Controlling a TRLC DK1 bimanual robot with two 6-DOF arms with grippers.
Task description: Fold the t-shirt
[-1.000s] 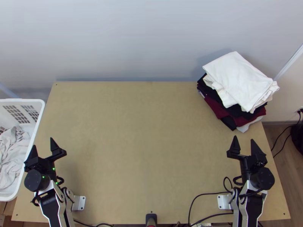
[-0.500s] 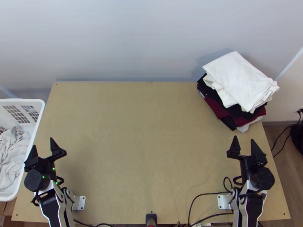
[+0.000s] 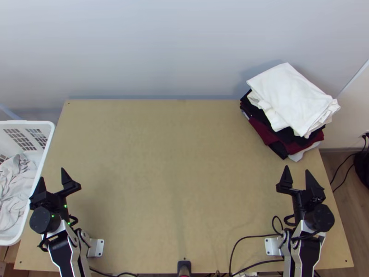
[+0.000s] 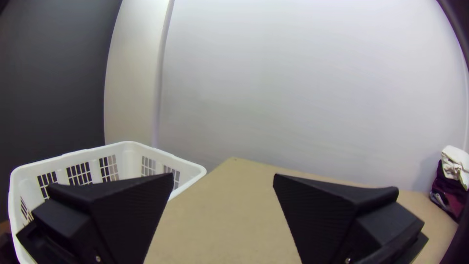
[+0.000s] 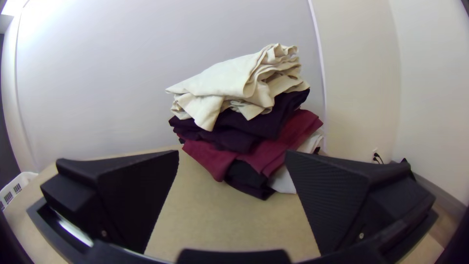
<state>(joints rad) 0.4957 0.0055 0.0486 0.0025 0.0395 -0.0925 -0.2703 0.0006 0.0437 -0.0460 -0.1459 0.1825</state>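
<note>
Near the table's left edge my left gripper point(image 3: 53, 180) stands open beside the basket; in the left wrist view the left gripper point(image 4: 222, 178) has nothing between its spread fingers. My right gripper point(image 3: 297, 174) is open by the right edge, in front of the stack of folded clothes; the right wrist view shows the right gripper point(image 5: 232, 155) apart from the cloth. Folded white cloth point(image 3: 290, 97) tops the stack, above black and dark red pieces point(image 5: 210, 156). Bunched light grey cloth point(image 3: 16, 184) lies in the basket. Which piece is the t-shirt, I cannot tell.
The white basket point(image 3: 34, 123) stands at the table's left side. Bare wood of the table point(image 3: 175, 161) stretches between the arms. Black cables point(image 3: 249, 237) lie near the front edge by the right arm's base. A pale wall point(image 3: 161, 51) rises behind the table.
</note>
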